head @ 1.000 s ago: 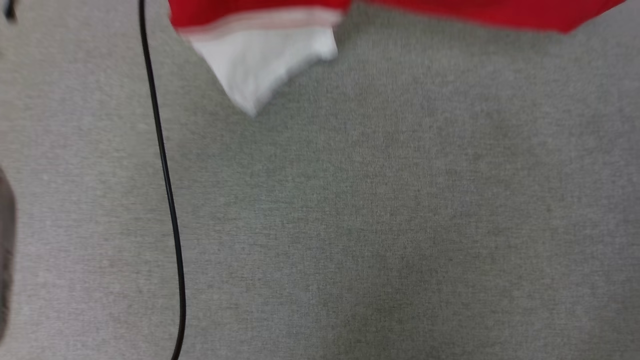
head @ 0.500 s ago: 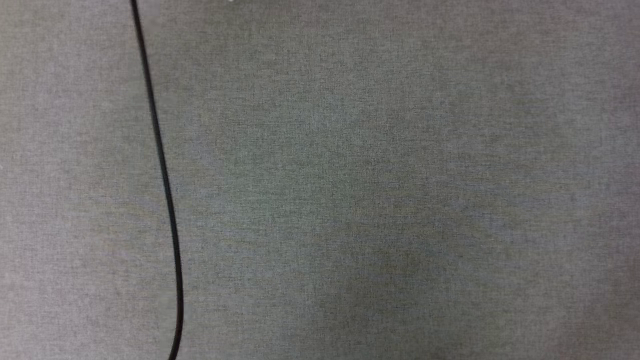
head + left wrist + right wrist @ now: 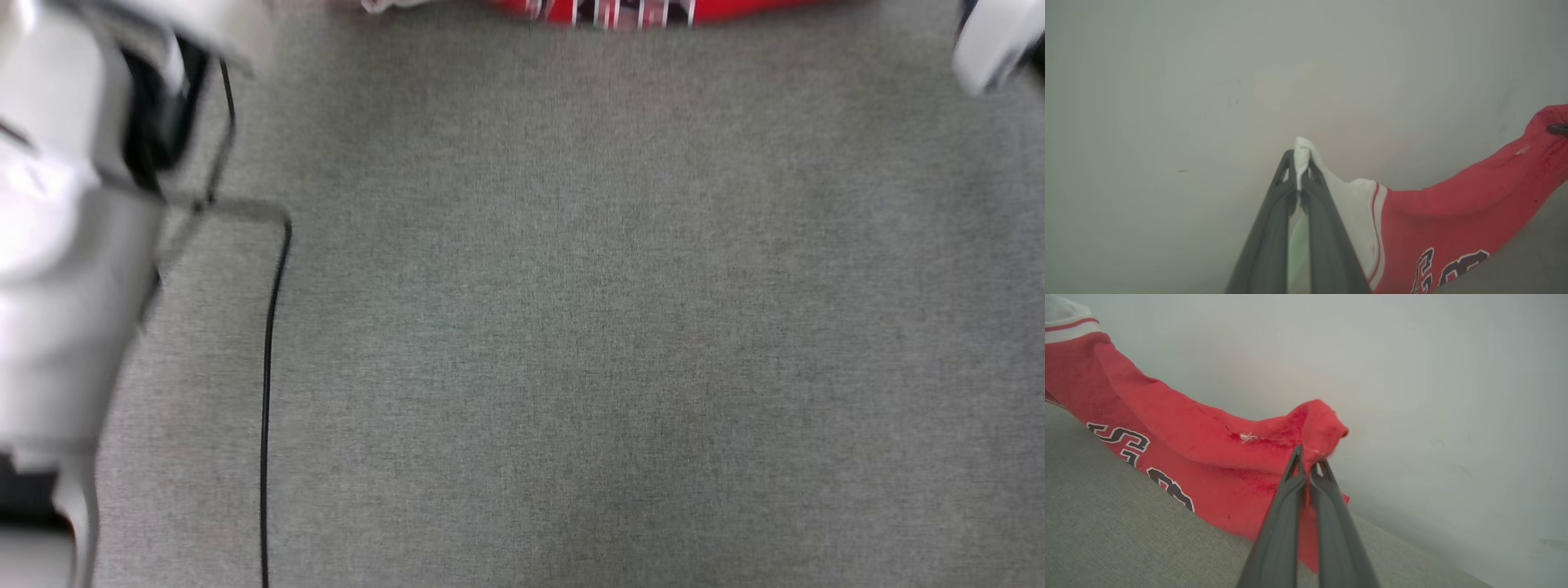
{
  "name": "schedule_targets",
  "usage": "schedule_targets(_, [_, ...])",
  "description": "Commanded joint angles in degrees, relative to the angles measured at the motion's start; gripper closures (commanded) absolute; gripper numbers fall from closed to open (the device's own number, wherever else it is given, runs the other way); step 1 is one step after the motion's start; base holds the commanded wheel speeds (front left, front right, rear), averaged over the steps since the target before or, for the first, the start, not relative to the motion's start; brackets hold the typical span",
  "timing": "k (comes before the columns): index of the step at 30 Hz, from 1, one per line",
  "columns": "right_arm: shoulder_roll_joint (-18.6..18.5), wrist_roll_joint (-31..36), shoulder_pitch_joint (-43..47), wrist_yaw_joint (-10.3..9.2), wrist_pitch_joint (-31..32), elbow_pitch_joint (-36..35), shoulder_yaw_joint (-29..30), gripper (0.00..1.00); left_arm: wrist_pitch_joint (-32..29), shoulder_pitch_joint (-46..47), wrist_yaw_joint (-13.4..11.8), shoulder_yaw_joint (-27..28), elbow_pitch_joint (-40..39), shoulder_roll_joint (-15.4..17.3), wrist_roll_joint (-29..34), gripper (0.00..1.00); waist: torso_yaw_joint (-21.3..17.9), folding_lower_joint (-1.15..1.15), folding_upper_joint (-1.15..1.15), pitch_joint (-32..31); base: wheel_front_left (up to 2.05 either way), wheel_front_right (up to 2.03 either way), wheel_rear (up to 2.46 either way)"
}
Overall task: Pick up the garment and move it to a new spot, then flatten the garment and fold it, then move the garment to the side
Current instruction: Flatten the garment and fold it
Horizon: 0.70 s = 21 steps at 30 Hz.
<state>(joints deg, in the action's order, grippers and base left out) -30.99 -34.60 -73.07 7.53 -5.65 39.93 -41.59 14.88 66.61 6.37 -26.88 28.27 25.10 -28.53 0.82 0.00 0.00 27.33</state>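
Observation:
The garment, a bright red T-shirt with white sleeves and dark lettering, hangs stretched between both grippers above the grey fabric surface. In the left wrist view my left gripper is shut on a white sleeve tip, and the red body of the garment trails off to the right. In the right wrist view my right gripper is shut on a bunched red edge of the garment. The head view catches just the garment's lower edge with lettering at the top border.
A thin black cable hangs from my left arm in front of the grey surface. My pale left arm covers the head view's left edge and part of the right arm shows at the top right. A pale wall stands behind the garment.
The head camera has shifted between frames. The garment left the head view half a second ago and its lettered edge shows again at the top; the left arm has come into view.

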Motion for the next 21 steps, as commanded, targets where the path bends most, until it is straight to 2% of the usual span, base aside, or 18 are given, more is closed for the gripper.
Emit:
schedule_targets(1, [-0.4, -1.3, 2.4, -0.09, -0.7, -0.8, -0.6, 1.0, 0.3, -3.6, -0.6, 0.2, -1.3, 0.4, -0.5, 1.0, 0.1, 0.0, 0.0, -1.8, 0.0, 0.0, 0.0])
schedule_targets(14, [-6.1, -8.4, 27.2, -0.09, -1.7, -6.8, -5.7, 1.0, 0.4, -39.8, -6.8, 0.5, -12.9, 1.5, -4.7, 1.0, 1.6, 0.0, 0.0, -13.2, 0.0, 0.0, 0.0])
schedule_targets(21, [-8.6, -10.3, 39.7, -0.09, -1.9, -9.1, -5.7, 1.0, 0.3, -55.4, -9.6, 0.1, -17.1, 1.7, -7.6, 1.0, 2.5, 0.0, 0.0, -19.5, 0.0, 0.0, 0.0])
